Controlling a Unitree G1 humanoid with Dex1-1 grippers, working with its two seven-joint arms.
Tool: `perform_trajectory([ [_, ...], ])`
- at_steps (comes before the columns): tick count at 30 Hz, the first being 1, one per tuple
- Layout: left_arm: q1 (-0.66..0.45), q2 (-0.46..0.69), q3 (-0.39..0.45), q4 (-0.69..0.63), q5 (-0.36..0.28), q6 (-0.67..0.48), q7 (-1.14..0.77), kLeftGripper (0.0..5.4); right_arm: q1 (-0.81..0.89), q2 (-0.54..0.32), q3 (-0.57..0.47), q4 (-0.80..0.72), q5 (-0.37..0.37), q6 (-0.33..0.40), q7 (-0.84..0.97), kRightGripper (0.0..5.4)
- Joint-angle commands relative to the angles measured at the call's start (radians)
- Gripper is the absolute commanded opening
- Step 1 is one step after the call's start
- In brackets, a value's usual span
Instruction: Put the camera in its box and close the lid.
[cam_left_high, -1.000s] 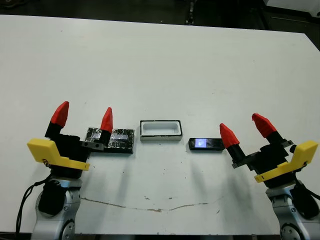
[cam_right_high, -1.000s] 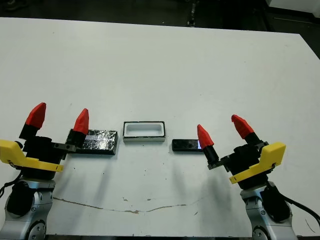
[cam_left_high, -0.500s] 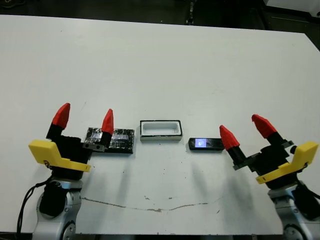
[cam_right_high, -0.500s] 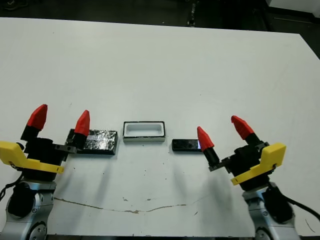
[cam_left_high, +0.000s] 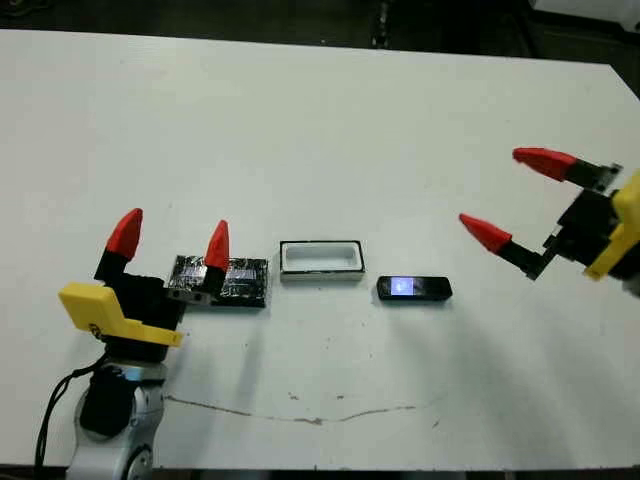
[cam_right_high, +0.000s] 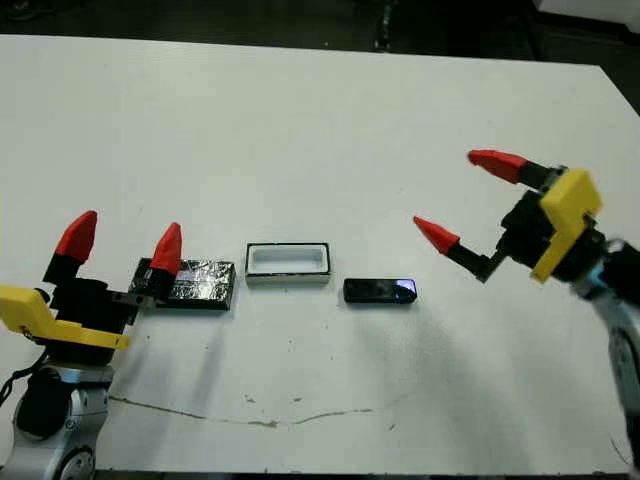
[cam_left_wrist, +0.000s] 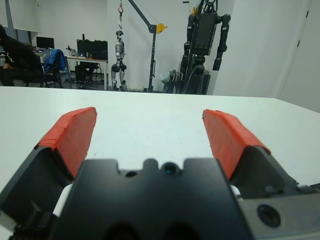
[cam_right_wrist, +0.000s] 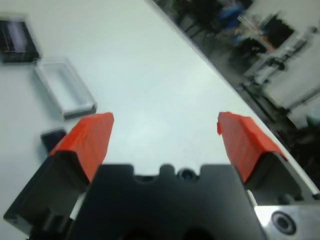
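left gripper (cam_left_high: 170, 237): fingers apart, empty, just in front of lid (cam_left_high: 222, 281)
camera (cam_left_high: 414, 289): flat on table (cam_left_high: 320, 130), just right of box (cam_left_high: 320, 260)
right gripper (cam_left_high: 516, 195): fingers apart, empty, raised right of camera

Left gripper (cam_left_high: 170, 245) perhaps hides lid's (cam_left_high: 240, 281) near corner.
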Motion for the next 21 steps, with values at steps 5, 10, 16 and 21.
perform_trajectory([
  [5, 0.003, -0.002, 0.001, -0.006, -0.002, 0.019, 0.010, 5.39, -0.176, -0.061, 0.175, 0.085, -0.082, 0.040, 0.222, 5.40],
  [10, 0.003, -0.005, 0.000, -0.008, -0.007, 0.018, 0.008, 5.39, -0.256, -0.027, 0.276, 0.140, -0.090, 0.110, 0.336, 5.40],
  [16, 0.004, -0.003, -0.001, -0.005, 0.005, 0.005, 0.004, 5.39, -0.298, 0.014, 0.358, 0.194, -0.139, 0.120, 0.382, 5.40],
  [21, 0.000, 0.000, 0.002, 0.002, 0.006, 0.006, 0.003, 5.39, -0.312, 0.038, 0.407, 0.222, -0.183, 0.097, 0.412, 5.40],
])
